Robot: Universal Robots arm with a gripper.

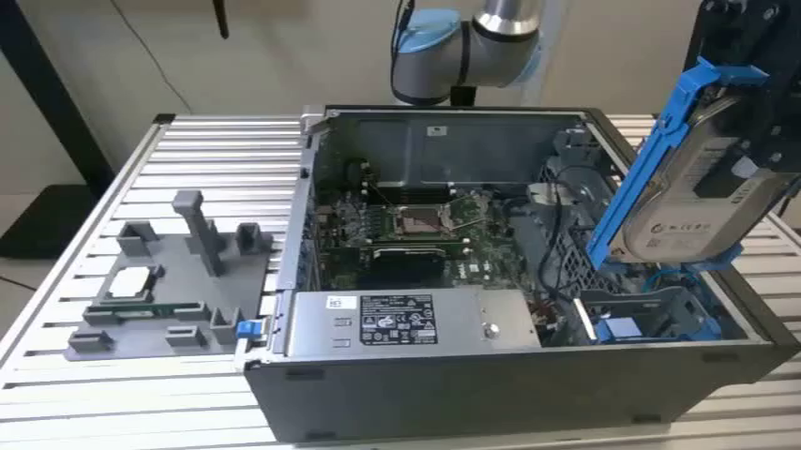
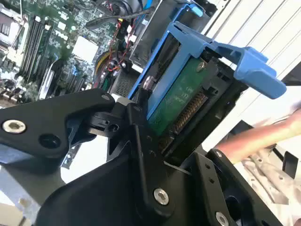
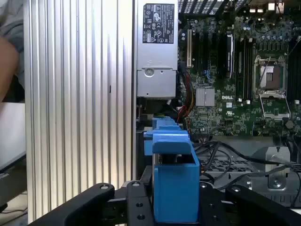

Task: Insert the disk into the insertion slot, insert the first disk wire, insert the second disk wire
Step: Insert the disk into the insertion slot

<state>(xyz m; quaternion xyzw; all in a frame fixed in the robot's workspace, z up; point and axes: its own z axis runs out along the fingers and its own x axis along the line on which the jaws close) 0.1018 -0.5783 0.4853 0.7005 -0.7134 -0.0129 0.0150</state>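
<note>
My black gripper (image 1: 748, 155) is shut on the disk (image 1: 686, 208), a silver-white drive clipped in a bright blue carrier frame (image 1: 641, 169). It holds the disk tilted, up in the air over the open computer case's corner at the exterior view's right. The insertion slot (image 1: 644, 317), a grey bay with blue rails, lies directly below it. In the second wrist view the disk's green circuit side (image 2: 176, 101) sits between the gripper's fingers (image 2: 141, 136). The first wrist view shows the carrier's blue end (image 3: 171, 174) in the jaws. Dark cables (image 1: 557, 253) hang beside the bay; I cannot tell which are the disk wires.
Inside the case are the motherboard (image 1: 414, 225) and a labelled grey power-supply box (image 1: 394, 321). A grey tray of fixtures (image 1: 163, 281) rests on the slatted metal table (image 1: 201, 150) at the exterior view's left. A person's arm (image 2: 263, 136) reaches in beyond the case.
</note>
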